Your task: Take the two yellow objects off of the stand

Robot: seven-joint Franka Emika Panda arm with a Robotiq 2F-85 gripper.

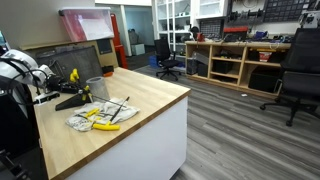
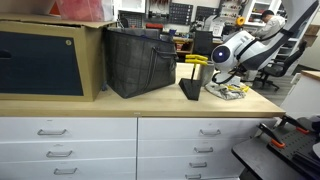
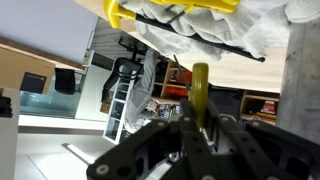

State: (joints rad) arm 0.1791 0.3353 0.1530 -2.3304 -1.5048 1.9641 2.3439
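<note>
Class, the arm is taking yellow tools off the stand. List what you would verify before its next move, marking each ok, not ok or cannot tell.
1. The fingers closed on a yellow object: ok, its handle sits between them in the wrist view.
2. Held object clear of the stand: cannot tell.
3. Where the second one is: cannot tell.
4. The grey cup apart from the fingers: ok.
5. The white cloth beside the stand, free for set-down: not ok.
</note>
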